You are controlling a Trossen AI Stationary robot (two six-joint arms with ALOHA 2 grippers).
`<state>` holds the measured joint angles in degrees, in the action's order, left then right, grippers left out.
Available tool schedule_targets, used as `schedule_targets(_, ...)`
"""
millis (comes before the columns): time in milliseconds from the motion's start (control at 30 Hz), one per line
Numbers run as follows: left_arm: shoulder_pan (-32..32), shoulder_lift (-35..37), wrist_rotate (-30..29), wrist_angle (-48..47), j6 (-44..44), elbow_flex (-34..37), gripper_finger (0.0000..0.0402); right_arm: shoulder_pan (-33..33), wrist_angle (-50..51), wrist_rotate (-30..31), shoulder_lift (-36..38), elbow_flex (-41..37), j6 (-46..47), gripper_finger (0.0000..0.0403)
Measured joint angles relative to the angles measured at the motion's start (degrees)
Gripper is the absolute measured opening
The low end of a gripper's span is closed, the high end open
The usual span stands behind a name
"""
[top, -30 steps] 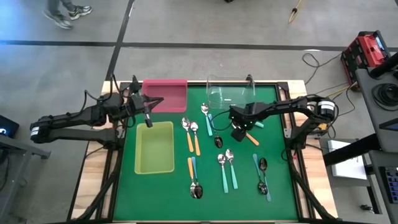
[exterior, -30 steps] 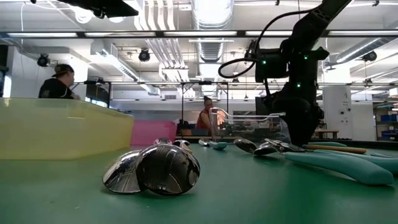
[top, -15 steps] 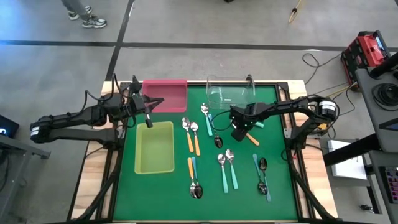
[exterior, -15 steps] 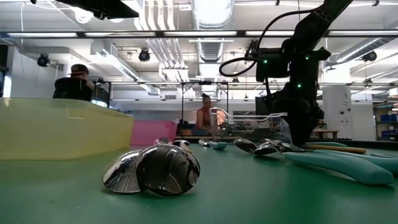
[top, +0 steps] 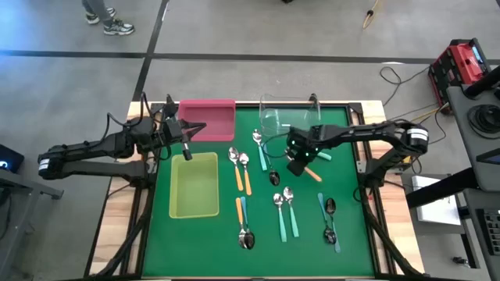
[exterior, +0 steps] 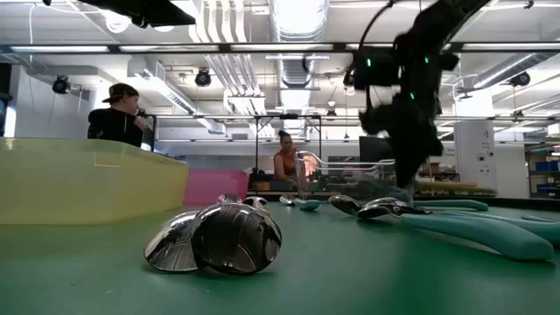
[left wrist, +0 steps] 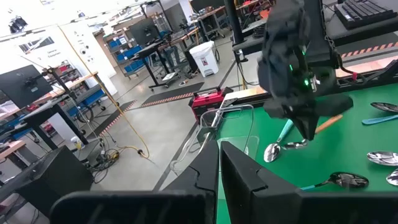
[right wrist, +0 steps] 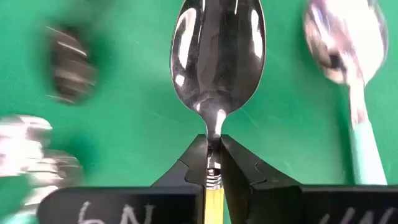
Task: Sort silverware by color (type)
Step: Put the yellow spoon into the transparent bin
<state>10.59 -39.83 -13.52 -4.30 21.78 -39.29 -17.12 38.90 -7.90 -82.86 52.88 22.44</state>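
While the yellow-green tray (top: 194, 185), pink tray (top: 208, 119) and clear tray (top: 290, 117) sit empty, the right gripper (top: 295, 165) has clamped the orange-handled spoon (right wrist: 217, 74) at its neck and raised it off the mat near the clear tray. The left gripper (top: 186, 151) stays closed, empty, over the pink tray's left part.
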Motion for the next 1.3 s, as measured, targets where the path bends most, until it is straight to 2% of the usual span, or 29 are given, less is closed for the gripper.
schedule_targets(133, 0.0, 0.0, 0.0, 0.2, 0.0, 0.0, 0.0000, 0.4, -0.5, -0.7, 1.8, 5.1, -1.4, 0.0016)
schedule_targets(300, 0.0, 0.0, 0.0, 0.5, 0.1, 0.0, 0.0000, 0.4, -4.1, 0.7, 1.0, 14.5, -7.8, 0.0015)
schedule_targets(500, 0.0, 0.1, 0.0, 0.3, 0.2, 0.0, 0.0000, -0.5, -6.6, 3.4, -4.1, 28.0, -19.9, 0.0015)
schedule_targets(733, 0.0, 1.1, 0.0, -0.3, 0.2, 0.0, 0.0000, -5.0, -3.8, 6.4, -13.5, 43.3, -32.7, 0.0015)
schedule_targets(933, 0.0, 2.5, -0.1, -0.9, 0.2, 0.0, 0.0000, -10.3, 1.6, 6.6, -22.5, 55.5, -38.3, 0.0015)
schedule_targets(1067, 0.0, 3.3, -0.5, -1.7, 0.2, 0.0, 0.0000, -13.0, 9.9, 6.4, -28.0, 63.3, -41.3, 0.0015)
schedule_targets(1200, 0.0, 4.1, -2.9, -2.4, 0.1, 0.0, 0.0000, -15.1, 19.7, 7.1, -32.0, 67.5, -44.9, 0.0015)
schedule_targets(1300, 0.0, 4.5, -4.0, -2.7, -0.2, 0.0, 0.0000, -15.8, 26.3, 10.9, -33.3, 68.6, -48.0, 0.0015)
